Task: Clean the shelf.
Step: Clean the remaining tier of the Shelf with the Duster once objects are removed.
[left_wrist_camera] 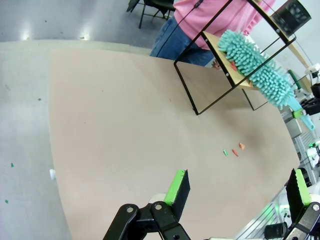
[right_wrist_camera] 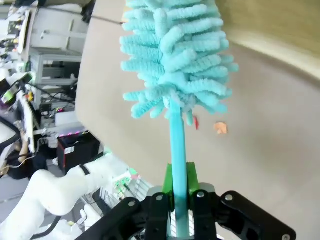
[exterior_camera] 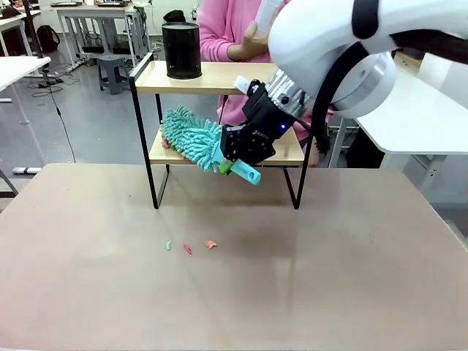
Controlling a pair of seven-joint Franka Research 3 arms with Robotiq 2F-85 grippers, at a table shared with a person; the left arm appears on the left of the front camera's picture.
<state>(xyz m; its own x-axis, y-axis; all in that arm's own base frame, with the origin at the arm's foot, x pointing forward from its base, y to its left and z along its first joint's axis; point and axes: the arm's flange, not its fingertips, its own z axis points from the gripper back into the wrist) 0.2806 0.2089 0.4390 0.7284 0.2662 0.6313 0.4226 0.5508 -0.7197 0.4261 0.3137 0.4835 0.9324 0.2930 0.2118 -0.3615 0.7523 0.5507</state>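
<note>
Closest lies the brown table (exterior_camera: 329, 292). Over its near side the left gripper (left_wrist_camera: 236, 189) hangs with its green-padded fingers spread wide and nothing between them, well apart from the work. Farther in, three small scraps (exterior_camera: 188, 247) sit loose on the tabletop in a short row: one green, one red, one orange. Beyond them the shelf (exterior_camera: 219, 78) stands toward the table's far edge, its two wooden boards on a black frame. The right gripper (exterior_camera: 232, 162) reaches in at the lower board, fingers clamped on the turquoise handle of one teal duster (exterior_camera: 191, 135), whose fluffy head lies on that board's left end. One reddish bit (exterior_camera: 167, 144) shows on the board beside the head. One black cup (exterior_camera: 181, 50) stands on the upper board, and one person (exterior_camera: 223, 29) in pink stands behind the shelf.

Sweeping the lower board looks like the step in hand. The next move probably calls for dragging the head over the reddish bit and off the board's edge. It would need to stay low enough to clear the upper board and steer away from the frame's left legs.
</note>
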